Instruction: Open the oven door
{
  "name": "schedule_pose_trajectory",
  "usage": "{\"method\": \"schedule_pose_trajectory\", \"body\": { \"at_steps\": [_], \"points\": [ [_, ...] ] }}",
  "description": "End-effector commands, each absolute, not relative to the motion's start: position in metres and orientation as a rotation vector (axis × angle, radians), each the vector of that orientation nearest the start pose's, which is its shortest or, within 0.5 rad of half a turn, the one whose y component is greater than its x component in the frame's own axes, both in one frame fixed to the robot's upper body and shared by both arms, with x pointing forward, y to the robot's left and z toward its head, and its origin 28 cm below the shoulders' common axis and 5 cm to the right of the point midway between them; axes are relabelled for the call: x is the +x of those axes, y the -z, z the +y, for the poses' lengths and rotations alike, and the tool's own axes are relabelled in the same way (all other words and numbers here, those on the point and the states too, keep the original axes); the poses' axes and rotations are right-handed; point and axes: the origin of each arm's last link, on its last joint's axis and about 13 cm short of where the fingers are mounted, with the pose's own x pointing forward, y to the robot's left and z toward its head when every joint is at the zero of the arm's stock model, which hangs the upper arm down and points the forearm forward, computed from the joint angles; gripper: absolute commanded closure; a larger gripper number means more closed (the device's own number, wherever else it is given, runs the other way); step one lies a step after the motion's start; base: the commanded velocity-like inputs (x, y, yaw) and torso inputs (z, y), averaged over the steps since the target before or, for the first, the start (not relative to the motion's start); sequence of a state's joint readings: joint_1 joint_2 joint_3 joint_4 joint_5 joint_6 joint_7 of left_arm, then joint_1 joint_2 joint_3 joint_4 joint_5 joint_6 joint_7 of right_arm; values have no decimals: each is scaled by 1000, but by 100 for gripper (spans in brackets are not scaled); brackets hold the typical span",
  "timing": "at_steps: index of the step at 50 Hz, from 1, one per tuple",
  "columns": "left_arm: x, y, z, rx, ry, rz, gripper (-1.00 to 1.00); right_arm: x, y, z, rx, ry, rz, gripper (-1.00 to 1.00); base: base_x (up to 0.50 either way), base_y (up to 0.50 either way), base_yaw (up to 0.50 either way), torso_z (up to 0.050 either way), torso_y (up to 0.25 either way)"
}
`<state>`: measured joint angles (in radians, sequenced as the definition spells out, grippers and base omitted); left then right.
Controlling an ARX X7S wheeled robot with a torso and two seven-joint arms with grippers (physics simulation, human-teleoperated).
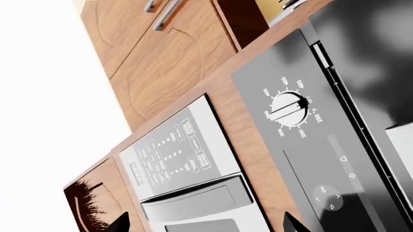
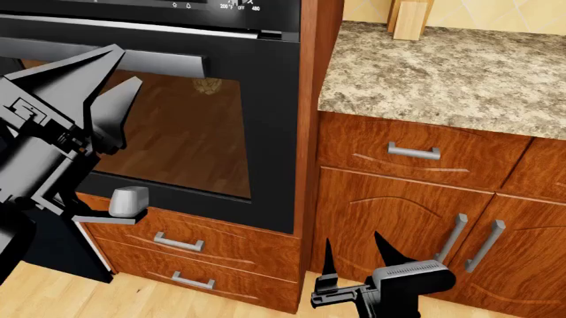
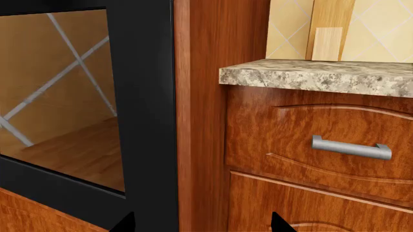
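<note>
The oven door (image 2: 265,132) is a black frame round a dark glass window that mirrors the wood floor, and it looks shut. Its silver-grey bar handle (image 2: 177,64) runs along the top edge. In the head view, my left gripper (image 2: 129,64) is open just in front of the handle's left part, and nothing is between its fingers. My right gripper (image 2: 354,244) hangs open low down, in front of the cabinet to the right of the oven. The right wrist view shows the door's right frame (image 3: 148,96) close ahead. The left wrist view shows the oven's control knob (image 1: 288,108).
A speckled stone countertop (image 2: 442,73) juts out right of the oven, with a drawer (image 2: 413,152) and cabinet doors (image 2: 451,238) under it. Two wooden drawers (image 2: 177,242) sit below the oven. A silver microwave (image 1: 187,159) is mounted above.
</note>
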<state>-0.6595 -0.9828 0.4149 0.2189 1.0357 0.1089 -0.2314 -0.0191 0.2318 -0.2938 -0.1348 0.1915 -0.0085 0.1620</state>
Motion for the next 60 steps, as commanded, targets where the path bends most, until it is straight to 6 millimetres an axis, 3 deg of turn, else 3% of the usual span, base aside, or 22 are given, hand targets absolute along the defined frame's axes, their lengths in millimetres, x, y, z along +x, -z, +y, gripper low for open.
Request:
{"method": "schedule_pose_trajectory", "body": {
  "at_steps": [1,30,49,60],
  "points": [
    [268,-258,339,1954,-160,-938,-100,199,-31,-87,-12,-147,-61,-100,0,0,0,0,0],
    [279,-254,329,1807,-112,-835,-100,200,-30,-87,-18,-145,-63,-100,0,0,0,0,0],
    [287,-259,316,1812,-76,-874,-100,199,-31,-87,-16,-146,-69,-100,0,0,0,0,0],
    [292,-250,317,1830,-32,-837,-100,200,-33,-87,-13,-142,-75,-100,0,0,0,0,0]
  ]
}}
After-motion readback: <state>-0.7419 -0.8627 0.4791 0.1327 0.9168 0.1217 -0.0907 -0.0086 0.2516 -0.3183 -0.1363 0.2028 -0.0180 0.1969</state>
